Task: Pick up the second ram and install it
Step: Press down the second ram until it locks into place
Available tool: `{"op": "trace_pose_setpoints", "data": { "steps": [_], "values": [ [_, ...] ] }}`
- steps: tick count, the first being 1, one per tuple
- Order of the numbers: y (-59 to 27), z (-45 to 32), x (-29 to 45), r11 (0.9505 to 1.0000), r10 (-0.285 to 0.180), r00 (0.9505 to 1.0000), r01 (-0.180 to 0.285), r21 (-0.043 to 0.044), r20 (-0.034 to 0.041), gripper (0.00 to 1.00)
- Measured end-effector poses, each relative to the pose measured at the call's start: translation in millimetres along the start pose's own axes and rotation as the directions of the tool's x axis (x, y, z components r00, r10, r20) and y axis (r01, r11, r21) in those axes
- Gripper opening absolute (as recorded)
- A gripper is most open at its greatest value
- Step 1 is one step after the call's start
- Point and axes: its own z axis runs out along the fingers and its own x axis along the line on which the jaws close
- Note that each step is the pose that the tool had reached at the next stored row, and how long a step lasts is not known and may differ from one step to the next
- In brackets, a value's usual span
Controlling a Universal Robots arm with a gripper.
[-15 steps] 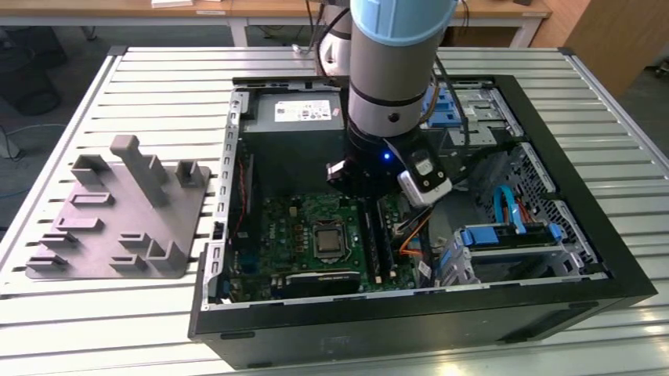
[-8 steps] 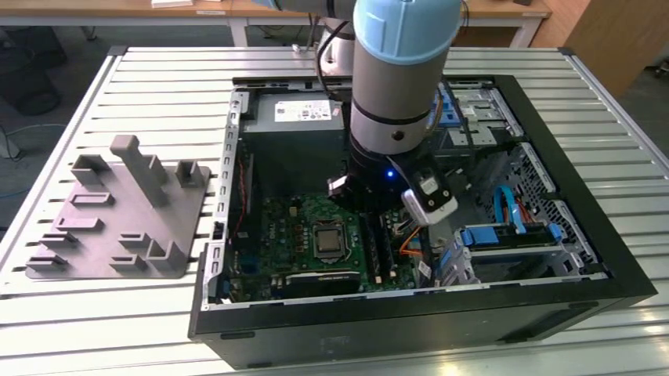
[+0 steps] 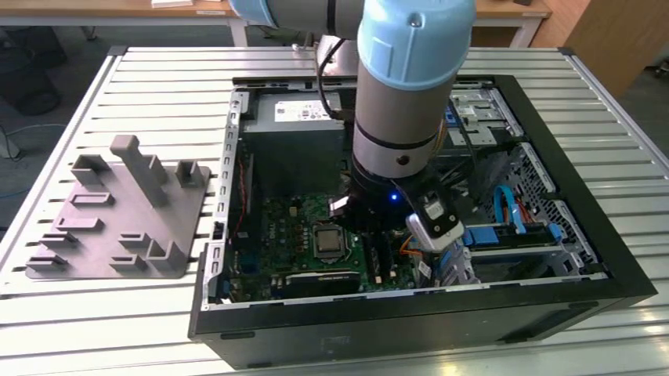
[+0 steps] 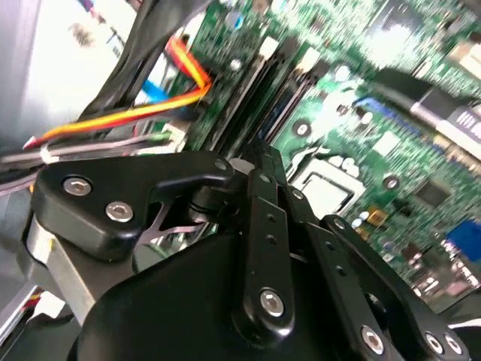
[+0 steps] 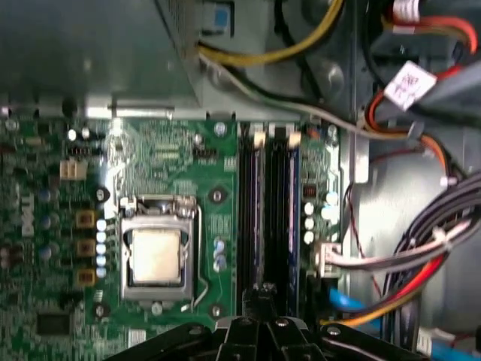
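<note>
Slatted metal table (image 3: 125,70) carries, as I see it in the exterior view, an open computer case (image 3: 585,235) and a grey block (image 3: 115,211) with upright posts toward the exterior view's left. My arm (image 3: 403,94) reaches down into the case over the green motherboard (image 5: 173,150). Gripper (image 5: 263,297) sits directly above the black memory slots (image 5: 267,210); its fingers are clenched. I cannot make out the second ram with certainty.
</note>
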Motion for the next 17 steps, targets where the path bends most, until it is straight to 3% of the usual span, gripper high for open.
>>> {"op": "trace_pose_setpoints", "data": {
  "steps": [4,12,14,17],
  "values": [
    [-4.1,2.8,0.2,0.9999,0.0,1.0,0.0,0.0126,-0.0009,0.1],
    [-6.3,6.6,0.2,0.9999,-0.001,1.0,0.002,0.0164,-0.0034,0.1],
    [-6.0,1.9,0.0,0.9999,-0.001,1.0,0.001,0.0125,-0.002,0.1],
    [-6.4,-7.1,-0.2,0.9999,-0.001,1.0,0.002,0.0147,-0.0029,0.1]
  ]
}}
